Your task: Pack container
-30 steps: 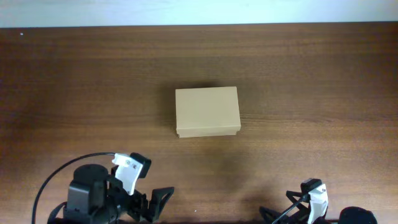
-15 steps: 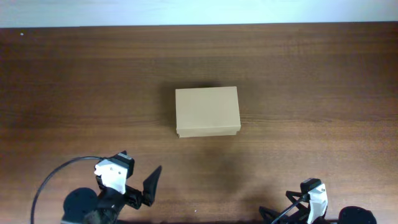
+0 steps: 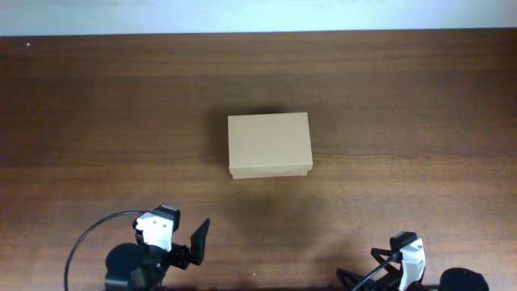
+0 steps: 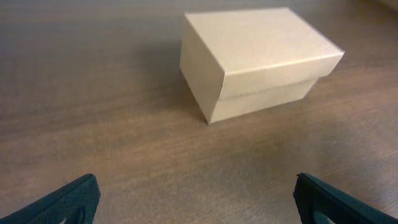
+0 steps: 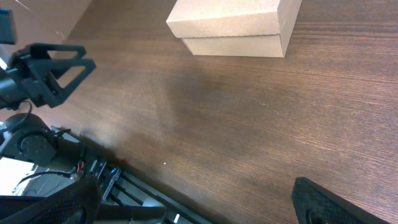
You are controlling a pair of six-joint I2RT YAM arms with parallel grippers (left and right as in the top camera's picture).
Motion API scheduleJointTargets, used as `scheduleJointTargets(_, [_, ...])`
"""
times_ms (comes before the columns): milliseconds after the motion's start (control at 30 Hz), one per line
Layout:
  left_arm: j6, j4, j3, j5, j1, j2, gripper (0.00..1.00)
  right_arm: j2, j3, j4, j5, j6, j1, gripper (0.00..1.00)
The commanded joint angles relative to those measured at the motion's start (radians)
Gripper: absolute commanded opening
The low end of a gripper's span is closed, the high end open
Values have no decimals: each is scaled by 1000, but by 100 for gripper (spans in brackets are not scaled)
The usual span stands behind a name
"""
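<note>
Item: one container [image 3: 270, 145], a plain tan cardboard box, rectangular; lid down and shut, its edge overlapping the lower part along the side facing the arms; standing flat on the table [image 3: 97, 121], about midway across it, long sides running left to right; nothing resting on it and nothing touching it.

Surface: dark brown wood-grain table; a pale strip [image 3: 242, 12] runs along its far edge.

Left gripper [image 4: 198, 202]: at the near edge of the table, left of centre; fingers [image 4: 68, 198] black, spread wide apart, nothing between them; pointed toward the box, which shows in the left wrist view ahead and a little right of centre, one corner turned to the camera; well apart from the box. A black cable [image 3: 81, 242] loops out from the left gripper's wrist.

Right gripper [image 5: 196, 205]: at the near edge, right of centre, low in the overhead view and partly cut off by the frame; fingers [image 5: 336, 202] black, likewise spread wide and grasping nothing; the box lies ahead at the top of the right wrist view, well apart; the left gripper shows at that view's left edge.
</note>
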State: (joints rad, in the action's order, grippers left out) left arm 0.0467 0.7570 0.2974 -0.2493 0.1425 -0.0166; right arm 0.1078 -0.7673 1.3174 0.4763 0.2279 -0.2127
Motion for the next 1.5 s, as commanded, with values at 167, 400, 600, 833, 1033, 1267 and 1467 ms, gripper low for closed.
scheduleJointTargets(167, [6, -69, -129, 8, -8, 11, 99, -5, 1, 0, 9, -2, 4, 99])
scheduleJointTargets(400, [6, -71, -127, 29, -15, 12, 99, -5, 1, 0, 9, -2, 4, 99])
scheduleJointTargets(600, [6, -70, -126, 29, -15, 11, 99, -5, 1, 0, 9, -2, 4, 99])
scheduleJointTargets(833, [6, -70, -126, 29, -15, 11, 99, -5, 1, 0, 9, -2, 4, 99])
scheduleJointTargets(1033, [6, -70, -126, 29, -15, 11, 99, -5, 1, 0, 9, -2, 4, 99])
scheduleJointTargets(1267, [6, -70, -126, 29, -15, 11, 99, -5, 1, 0, 9, -2, 4, 99])
scheduleJointTargets(1467, [6, -70, -126, 29, -15, 11, 99, -5, 1, 0, 9, -2, 4, 99])
